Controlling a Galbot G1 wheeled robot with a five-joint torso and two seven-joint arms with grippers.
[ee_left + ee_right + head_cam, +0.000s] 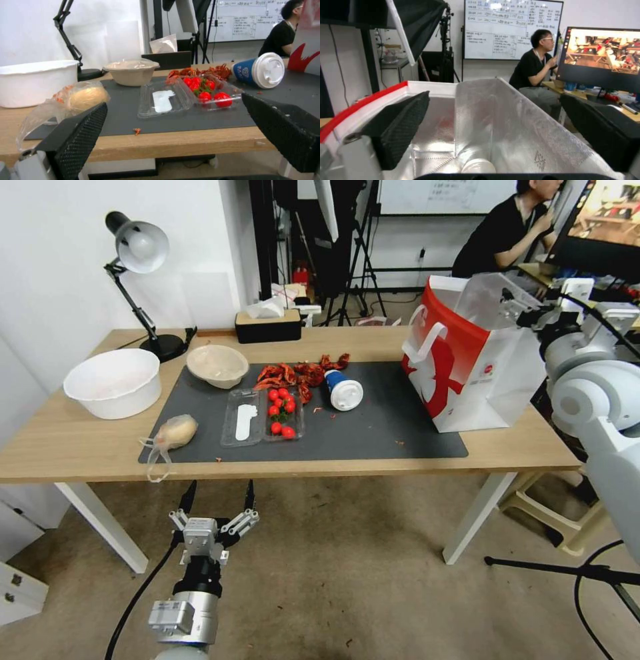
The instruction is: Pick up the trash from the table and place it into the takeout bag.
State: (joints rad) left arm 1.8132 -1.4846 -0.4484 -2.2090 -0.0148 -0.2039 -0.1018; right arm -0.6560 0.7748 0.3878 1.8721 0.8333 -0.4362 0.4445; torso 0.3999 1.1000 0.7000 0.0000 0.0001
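Observation:
On the table (67, 447), a blue cup (343, 390) (258, 70) with a white lid lies on its side on the dark mat. A knotted clear bag (175, 432) (83, 97) with a beige lump sits at the mat's front left corner. Behind it stands a beige bowl (217, 365) (131, 72). The takeout bag (480, 373) stands at the right end. My left gripper (220, 490) (174, 101) is held open in front of the table's front edge. My right gripper (517, 307) (494, 95) is open over the bag's silver-lined mouth (430, 87). A white round lid (478, 166) lies inside.
A clear clamshell of tomatoes (263, 417) and red shells (300, 372) lie mid-mat. A white bowl (113, 382), a desk lamp (137, 247) and a black tissue box (268, 325) stand at the left and back. A tripod leg (567, 570) crosses the floor at right.

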